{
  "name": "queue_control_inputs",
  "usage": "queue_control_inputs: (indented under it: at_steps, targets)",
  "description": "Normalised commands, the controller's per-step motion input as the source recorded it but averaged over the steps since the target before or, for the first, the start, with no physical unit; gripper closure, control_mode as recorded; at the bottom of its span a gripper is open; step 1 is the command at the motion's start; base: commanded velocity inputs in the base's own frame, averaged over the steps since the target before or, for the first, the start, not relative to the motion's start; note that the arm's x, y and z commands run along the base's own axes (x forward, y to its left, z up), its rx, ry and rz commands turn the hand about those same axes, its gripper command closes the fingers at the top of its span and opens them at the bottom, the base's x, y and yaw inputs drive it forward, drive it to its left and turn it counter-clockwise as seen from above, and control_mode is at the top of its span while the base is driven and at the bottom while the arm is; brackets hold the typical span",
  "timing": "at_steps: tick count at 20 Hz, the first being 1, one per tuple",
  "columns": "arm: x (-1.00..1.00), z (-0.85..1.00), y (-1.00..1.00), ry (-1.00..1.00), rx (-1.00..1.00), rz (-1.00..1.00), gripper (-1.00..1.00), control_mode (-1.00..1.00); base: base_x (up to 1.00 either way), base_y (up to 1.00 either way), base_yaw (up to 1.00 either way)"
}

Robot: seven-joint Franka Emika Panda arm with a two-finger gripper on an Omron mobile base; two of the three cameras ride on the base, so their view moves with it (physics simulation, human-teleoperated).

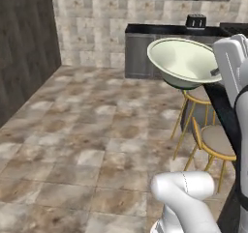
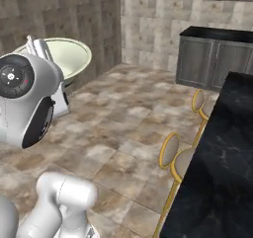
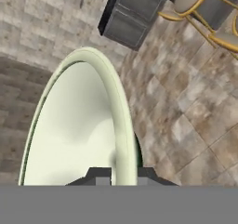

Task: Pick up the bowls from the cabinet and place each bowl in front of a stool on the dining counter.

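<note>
Claw [image 3: 124, 172] clamped on the cream bowl's [image 1: 186, 63] rim, bowl tilted, carried above the floor (stools [image 1: 218, 142] beside the bench [image 2: 217, 168]).

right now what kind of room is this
Most likely a home kitchen with a dining island. A black marble dining counter has gold-ringed stools tucked along it, grey base cabinets under a black countertop stand against the tiled wall, and the gripper holds a cream bowl.
</note>
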Motion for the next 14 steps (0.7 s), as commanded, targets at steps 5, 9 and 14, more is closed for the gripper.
queue_control_inputs:
  at_steps: [5,9,14]
  targets:
    - [0.00,0.00,0.00,0.00,0.00,0.00,1.00,1.00,1.00,0.63,-0.55]
    - [0.00,0.00,0.00,0.00,0.00,0.00,1.00,1.00,0.96,0.88,-0.56]
    - [0.00,0.00,0.00,0.00,0.00,0.00,1.00,1.00,0.86,0.77,-0.58]
